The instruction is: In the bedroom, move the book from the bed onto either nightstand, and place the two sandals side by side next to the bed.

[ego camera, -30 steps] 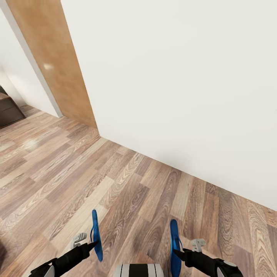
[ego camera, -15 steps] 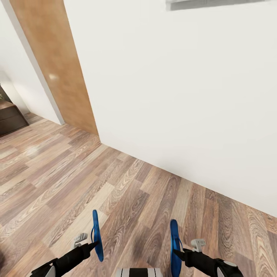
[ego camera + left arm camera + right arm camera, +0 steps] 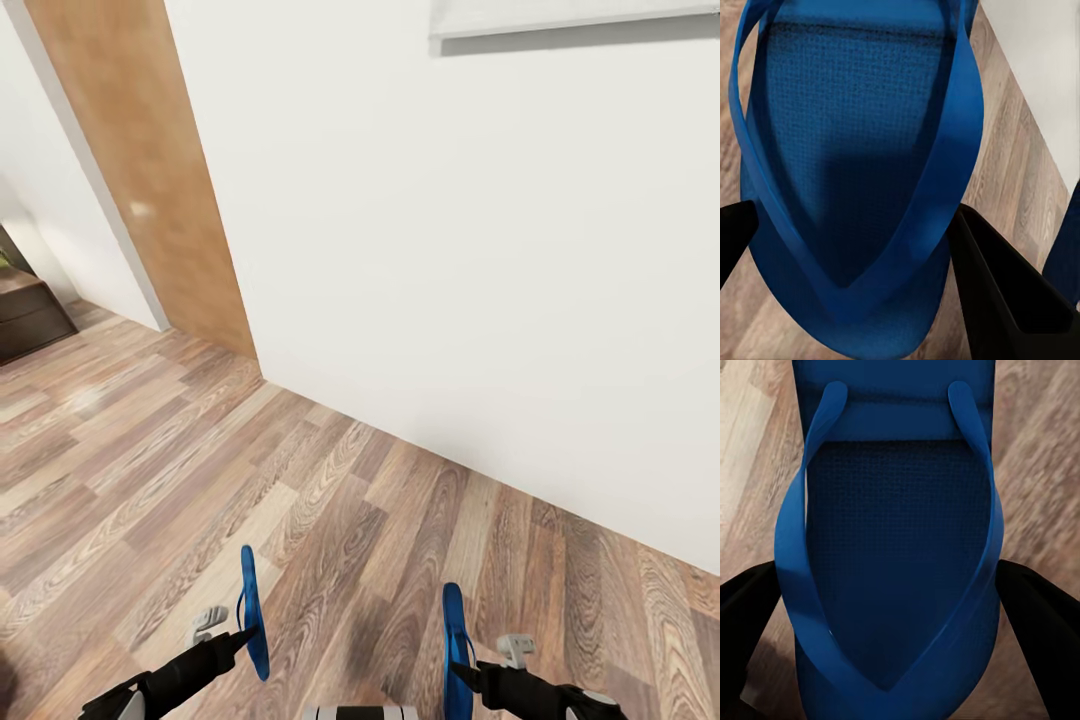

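Since a second ago my head view has tilted up: a white-framed panel (image 3: 575, 15) now shows high on the white wall (image 3: 480, 250); sandals unchanged in my grasp. My left pincer (image 3: 243, 634) is clamped on the left sandal (image 3: 250, 610), held edge-up above the plank floor (image 3: 150, 480). My right pincer (image 3: 462, 668) grips the right sandal (image 3: 455, 640) likewise. Brown door (image 3: 140, 170) stands left of the wall. No containers, no legible writing.
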